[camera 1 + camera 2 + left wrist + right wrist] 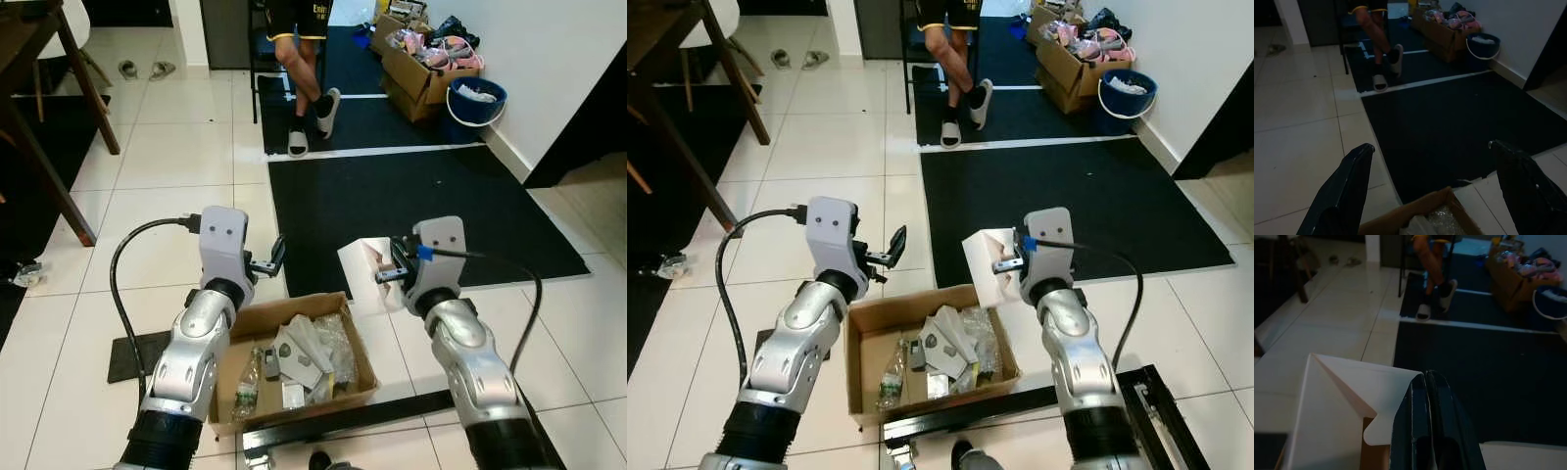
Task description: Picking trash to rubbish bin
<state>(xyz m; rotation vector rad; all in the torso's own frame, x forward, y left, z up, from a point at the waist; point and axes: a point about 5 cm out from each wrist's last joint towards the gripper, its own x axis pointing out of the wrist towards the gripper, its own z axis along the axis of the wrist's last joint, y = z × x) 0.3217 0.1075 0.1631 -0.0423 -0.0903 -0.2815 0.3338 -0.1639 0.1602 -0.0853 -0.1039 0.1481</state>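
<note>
Cardboard carton (986, 262), white, light, crushable | my right gripper (1005, 264) pinches its flap edge; I'd hold there gently | left gripper (890, 249) spread, empty | box (862, 323) of trash below

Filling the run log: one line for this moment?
right gripper: shut on white carton | left gripper: open, empty | cardboard box: below, holds trash

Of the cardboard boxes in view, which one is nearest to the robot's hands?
The low open box of trash on the white tiles just below both hands; the other boxes stand far off by the wall, next to the blue bucket.
</note>
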